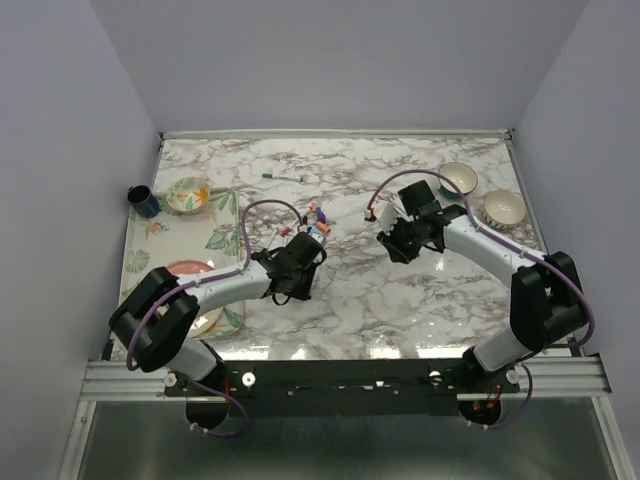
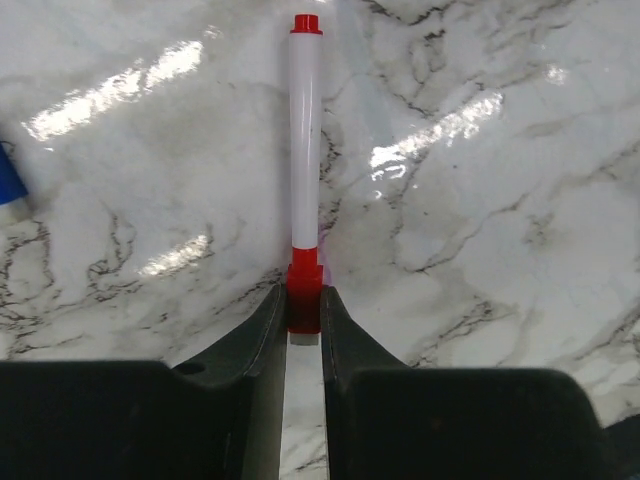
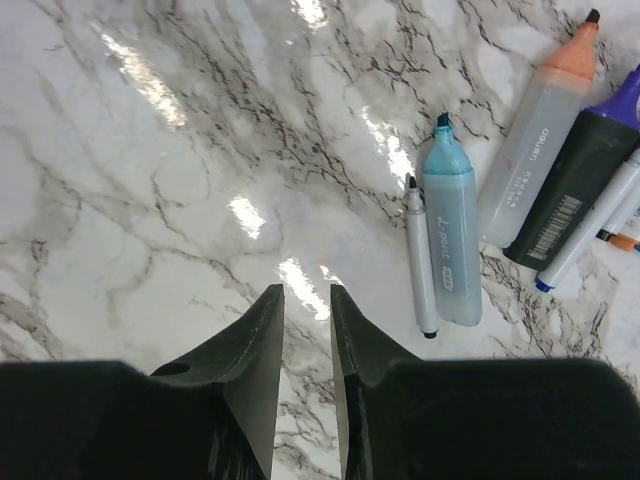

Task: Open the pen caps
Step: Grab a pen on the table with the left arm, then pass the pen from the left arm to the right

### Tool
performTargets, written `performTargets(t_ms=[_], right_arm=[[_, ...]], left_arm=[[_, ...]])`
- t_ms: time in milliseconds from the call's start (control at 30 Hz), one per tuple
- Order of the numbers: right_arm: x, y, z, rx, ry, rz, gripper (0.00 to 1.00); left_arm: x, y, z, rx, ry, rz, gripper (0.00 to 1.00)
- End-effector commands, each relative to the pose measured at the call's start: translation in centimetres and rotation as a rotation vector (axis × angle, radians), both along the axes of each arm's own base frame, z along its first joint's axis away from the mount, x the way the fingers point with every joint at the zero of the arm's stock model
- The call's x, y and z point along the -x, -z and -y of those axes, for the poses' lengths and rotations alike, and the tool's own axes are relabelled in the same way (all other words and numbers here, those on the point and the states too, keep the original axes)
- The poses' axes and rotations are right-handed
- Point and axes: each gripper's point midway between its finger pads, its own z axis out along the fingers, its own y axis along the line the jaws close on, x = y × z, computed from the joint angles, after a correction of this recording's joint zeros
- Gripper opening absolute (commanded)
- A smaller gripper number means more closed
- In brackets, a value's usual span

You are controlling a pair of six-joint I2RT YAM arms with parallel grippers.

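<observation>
Two arms reach out over the marble table (image 1: 350,310). My left gripper (image 2: 304,298) is clenched on a red cap (image 2: 304,275), one finger on each side of it. The cap sits on the near end of a white pen (image 2: 305,150) that points straight away from the fingers. The pen's far end shows a small red plug (image 2: 306,24). I cannot tell whether the pen rests on the marble or hangs just above it. A blue object (image 2: 8,188) is cut off at the left edge of that view.

From above, the left gripper is near the middle of the table, just short of a pile of pens (image 1: 316,218). The coloured bits in the pile are too small for me to sort caps from bodies.

My right gripper (image 3: 307,300) hangs over bare marble, its fingers slightly parted with nothing between them. To its right lies a thin pen (image 3: 420,262) touching a teal marker (image 3: 448,240) whose tip is bare. Beyond them are a grey marker (image 3: 535,150) with an orange nose and a dark marker (image 3: 580,180) with a purple end.

A green pen (image 1: 283,178) lies alone toward the far edge. Two bowls (image 1: 459,178) (image 1: 503,207) sit at the far right. At the left a floral mat (image 1: 150,250) carries a floral bowl (image 1: 188,194) and a pink plate (image 1: 190,268), with a mug (image 1: 141,201) at its far corner.
</observation>
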Motion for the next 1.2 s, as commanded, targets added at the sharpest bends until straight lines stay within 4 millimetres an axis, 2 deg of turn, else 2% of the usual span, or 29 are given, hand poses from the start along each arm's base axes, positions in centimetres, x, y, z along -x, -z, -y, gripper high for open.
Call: performTargets(t_ms=[0,133,567,1033,1167], right_arm=[[1.7,-2.7,-2.3,-0.136,-0.122,-0.009,0.32],[2.6,-3.9,-3.0,-0.195,-0.177,0.004,0.32],[4.8,-7.0,-4.4,-0.331,-0.317,0.091,0.32],[5.6,-7.5,-4.8,-0.371,-0.372,0.117,0.33],[6.5,-7.4,-5.1,-0.395,-0.422,0.119,0.33]], left_arm=[[1.8,-1.5,2.9,0.191,0.077,-0.042,0.00],[2.7,-2.3,4.4,0.290,0.125,-0.064,0.00],[4.1,-3.7,6.5,0.437,0.191,-0.102,0.00],[4.7,-4.3,7.3,0.487,0.222,-0.124,0.00],[5.0,-4.5,7.5,0.503,0.241,-0.133,0.00]])
